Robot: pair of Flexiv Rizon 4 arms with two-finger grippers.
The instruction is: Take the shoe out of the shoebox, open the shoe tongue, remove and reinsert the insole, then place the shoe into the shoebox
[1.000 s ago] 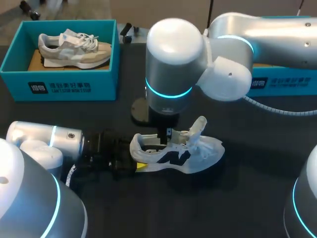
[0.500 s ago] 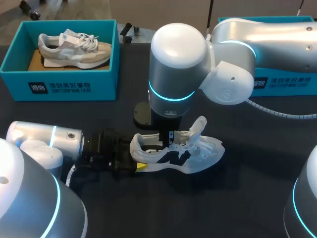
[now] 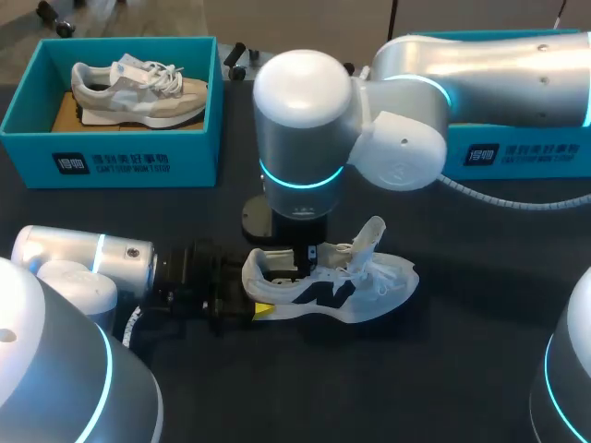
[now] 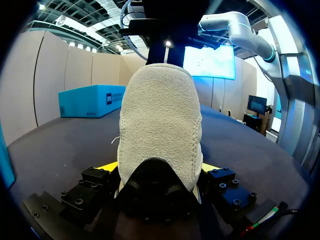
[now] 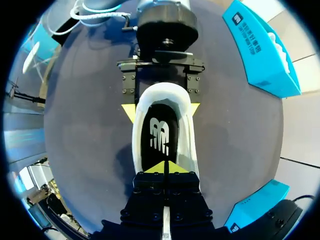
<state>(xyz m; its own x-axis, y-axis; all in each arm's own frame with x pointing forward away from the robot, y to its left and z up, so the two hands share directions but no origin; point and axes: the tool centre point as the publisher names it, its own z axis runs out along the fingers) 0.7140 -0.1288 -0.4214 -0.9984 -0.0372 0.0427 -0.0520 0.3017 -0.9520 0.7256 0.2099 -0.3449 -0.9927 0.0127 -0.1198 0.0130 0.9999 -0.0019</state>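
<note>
A white shoe [image 3: 355, 288] lies on its sole on the black table, tongue [image 3: 371, 235] pulled up and laces loose. My left gripper [image 3: 247, 301] is shut on its heel. In the left wrist view the grey suede heel [image 4: 160, 115] fills the gap between the yellow fingertips [image 4: 106, 167]. My right gripper [image 3: 309, 257] hangs from above at the shoe's opening. In the right wrist view its tips [image 5: 164, 168] are pressed together just over the black insole [image 5: 160, 134], which lies flat inside the shoe [image 5: 186, 131]. Whether the tips pinch anything is not visible.
A teal shoebox [image 3: 111, 164] at the back left holds a beige shoe [image 3: 138, 90]. A second teal box [image 3: 517, 152] stands at the back right, its inside hidden behind my right arm. My right arm's large joint [image 3: 300, 129] looms over the table's middle.
My right arm's joint has swung a little to the left above the shoe. The shoe and my left gripper have stayed in place.
</note>
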